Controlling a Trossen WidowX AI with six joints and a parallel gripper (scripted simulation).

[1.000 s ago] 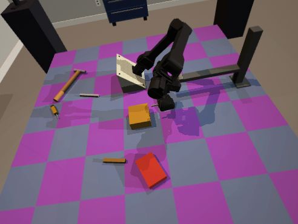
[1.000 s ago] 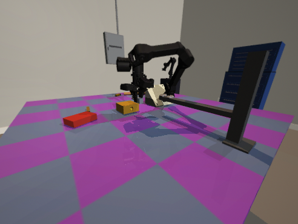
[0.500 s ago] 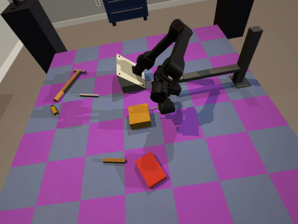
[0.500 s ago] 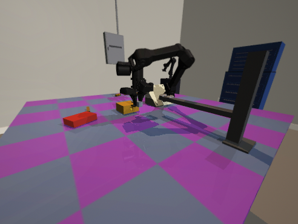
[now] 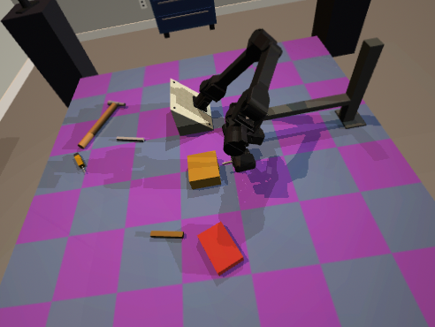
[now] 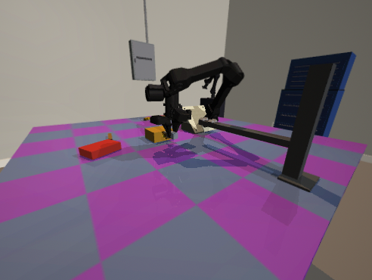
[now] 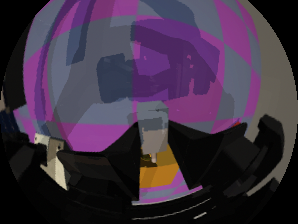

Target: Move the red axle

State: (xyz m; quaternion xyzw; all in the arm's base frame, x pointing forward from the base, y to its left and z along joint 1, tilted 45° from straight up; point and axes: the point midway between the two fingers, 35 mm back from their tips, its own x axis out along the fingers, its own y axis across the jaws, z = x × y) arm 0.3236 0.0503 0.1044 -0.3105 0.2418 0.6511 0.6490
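The red axle cannot be made out, so its place, direction and looks cannot be told. The gripper is closed on a grey, square-edged block. From it a slim, straight, pale pin points toward the side of the orange block; whether they touch is unclear. The bracket stands apart.

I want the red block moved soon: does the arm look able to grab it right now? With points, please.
Probably not: its pincer [image 5: 235, 163] [image 6: 171, 135] [image 7: 150, 123] is shut on a grey-headed pin [image 5: 226, 163] [image 6: 174, 135] [image 7: 153, 131], though nothing visible blocks the way to the red block [image 5: 220, 247] [image 6: 100, 148].
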